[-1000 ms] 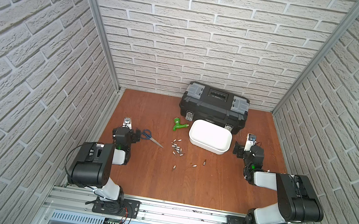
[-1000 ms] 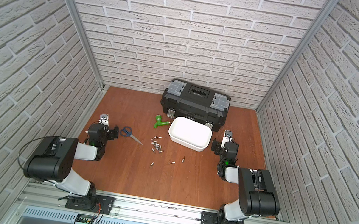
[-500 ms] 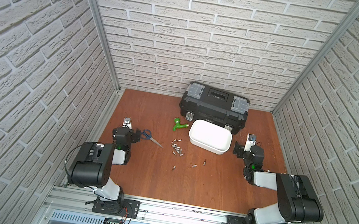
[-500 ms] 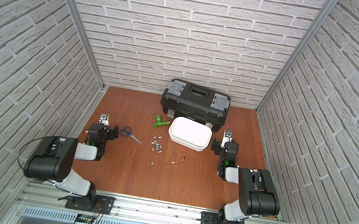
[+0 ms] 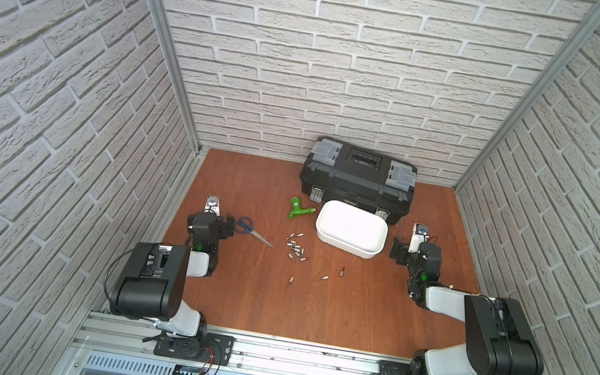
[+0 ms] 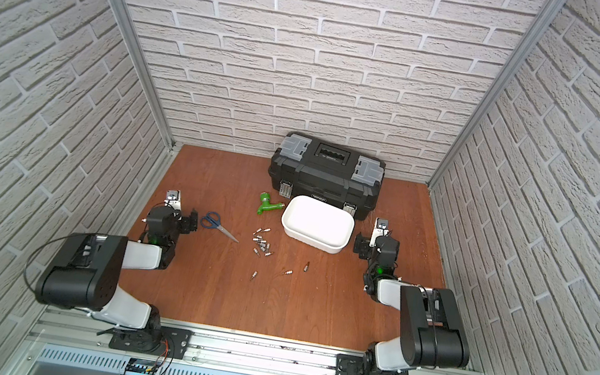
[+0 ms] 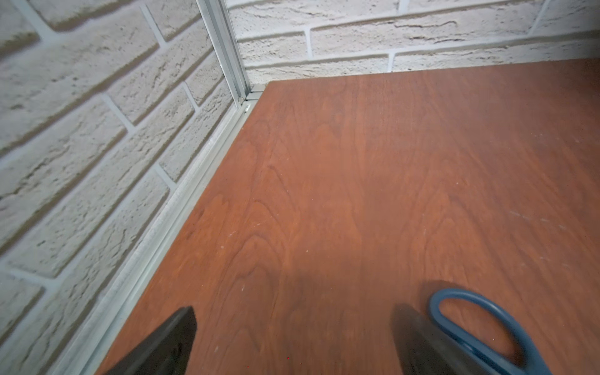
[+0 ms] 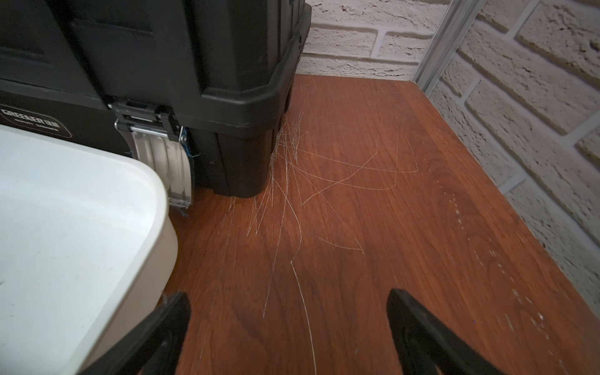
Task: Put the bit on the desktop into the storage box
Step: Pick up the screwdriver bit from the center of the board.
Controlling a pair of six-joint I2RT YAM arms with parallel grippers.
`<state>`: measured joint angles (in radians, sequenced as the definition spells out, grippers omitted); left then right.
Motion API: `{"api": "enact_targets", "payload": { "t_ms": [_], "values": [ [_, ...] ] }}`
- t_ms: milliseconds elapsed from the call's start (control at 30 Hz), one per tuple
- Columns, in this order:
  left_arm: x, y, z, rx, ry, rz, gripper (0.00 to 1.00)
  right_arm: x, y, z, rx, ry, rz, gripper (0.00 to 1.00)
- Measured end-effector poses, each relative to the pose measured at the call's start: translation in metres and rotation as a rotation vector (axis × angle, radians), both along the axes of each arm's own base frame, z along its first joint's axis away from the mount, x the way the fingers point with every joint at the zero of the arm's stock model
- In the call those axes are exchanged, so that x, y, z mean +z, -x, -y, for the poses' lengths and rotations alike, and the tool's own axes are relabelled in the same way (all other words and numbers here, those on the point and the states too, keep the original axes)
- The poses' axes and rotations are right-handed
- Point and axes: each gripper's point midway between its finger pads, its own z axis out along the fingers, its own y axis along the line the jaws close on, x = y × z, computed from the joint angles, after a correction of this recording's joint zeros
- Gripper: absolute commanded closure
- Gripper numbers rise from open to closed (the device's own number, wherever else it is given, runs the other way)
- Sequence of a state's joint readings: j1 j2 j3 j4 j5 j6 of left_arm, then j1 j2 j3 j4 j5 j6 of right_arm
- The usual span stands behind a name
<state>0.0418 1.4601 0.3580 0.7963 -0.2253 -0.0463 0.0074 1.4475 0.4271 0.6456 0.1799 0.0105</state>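
Several small metal bits (image 5: 295, 246) lie scattered on the reddish-brown desktop (image 5: 312, 311) in both top views, with single ones nearer the front (image 5: 324, 278). The white storage box (image 5: 342, 245) stands behind them, in front of the toolbox; its inside looks bare. My left gripper (image 5: 229, 226) rests low at the left, open, with only bare wood between its fingers in the left wrist view (image 7: 293, 313). My right gripper (image 5: 397, 250) sits just right of the storage box (image 8: 156, 194), open over bare wood (image 8: 289, 295). No bit shows in either wrist view.
A black toolbox (image 5: 358, 177) with grey latches stands shut at the back wall. A green plastic tap (image 5: 299, 209) lies left of the storage box. Blue-handled scissors (image 5: 251, 230) lie right beside the left gripper's finger (image 7: 422, 341). Brick walls close in three sides.
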Motion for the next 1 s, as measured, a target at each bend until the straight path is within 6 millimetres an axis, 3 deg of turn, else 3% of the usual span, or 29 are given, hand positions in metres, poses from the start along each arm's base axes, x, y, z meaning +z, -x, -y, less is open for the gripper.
{"api": "enact_targets", "payload": {
  "t_ms": [133, 267, 433, 600, 733, 900, 1000],
  "values": [
    [0.044, 0.011, 0.001, 0.02, 0.022, 0.059, 0.02, 0.053, 0.002, 0.002, -0.013, -0.001, 0.067, 0.01],
    [0.092, 0.024, 0.003, 0.041, 0.101, 0.15, 0.02, 0.097, 0.015, 0.001, -0.022, -0.044, 0.111, 0.01],
    [0.115, 0.035, 0.02, 0.003, 0.242, 0.136, 0.01, 0.129, 0.029, -0.018, 0.04, -0.157, 0.062, 0.01],
    [0.107, 0.041, 0.055, -0.073, 0.386, -0.016, 0.01, 0.157, 0.043, -0.062, 0.198, -0.263, -0.048, 0.01],
    [0.084, 0.046, 0.087, -0.143, 0.464, -0.163, 0.01, 0.171, 0.058, -0.108, 0.349, -0.278, -0.152, 0.01],
    [0.041, 0.066, 0.122, -0.203, 0.511, -0.369, 0.02, 0.168, 0.079, -0.162, 0.525, -0.223, -0.321, 0.01],
    [0.032, 0.074, 0.134, -0.223, 0.528, -0.426, 0.02, 0.16, 0.087, -0.186, 0.598, -0.173, -0.417, 0.01]
  ]
}}
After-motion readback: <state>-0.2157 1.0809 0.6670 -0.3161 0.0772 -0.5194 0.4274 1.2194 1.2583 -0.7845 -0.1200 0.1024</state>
